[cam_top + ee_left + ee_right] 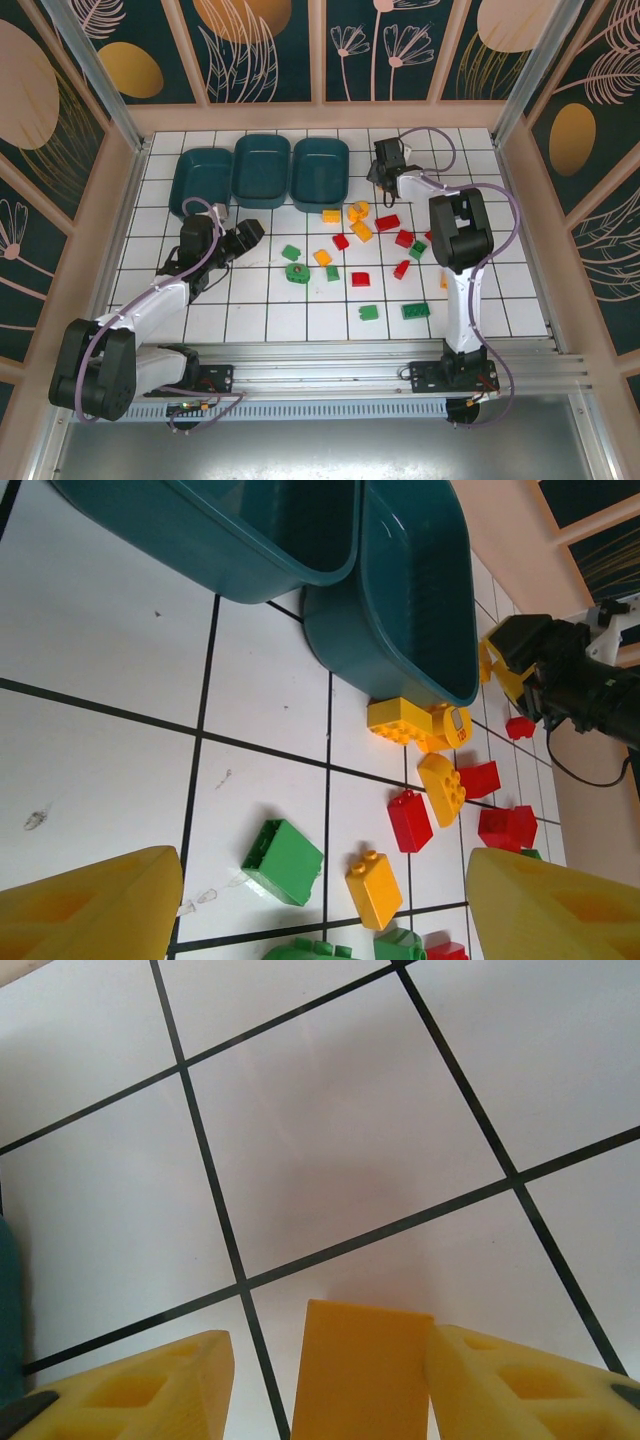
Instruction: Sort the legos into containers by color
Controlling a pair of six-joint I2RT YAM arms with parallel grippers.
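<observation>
Three dark teal containers (203,190) (262,180) (320,182) stand side by side at the back left. Red, green and yellow legos lie scattered on the tiles in front of them, among them a round green piece (297,272). My left gripper (250,235) (325,900) is open over bare tiles, to the left of a green brick (283,860) and a yellow brick (373,888), touching neither. My right gripper (380,180) (330,1345) hangs just right of the rightmost container. A yellow-orange brick (360,1380) sits between its fingers, against the right finger (500,1380), with a gap to the left one.
More bricks lie further right: red ones (387,222) (401,269) and green ones (369,312) (415,310) near the front. A raised wooden border (320,118) rings the white tiled floor. The right arm's upright link (458,230) stands among the rightmost bricks.
</observation>
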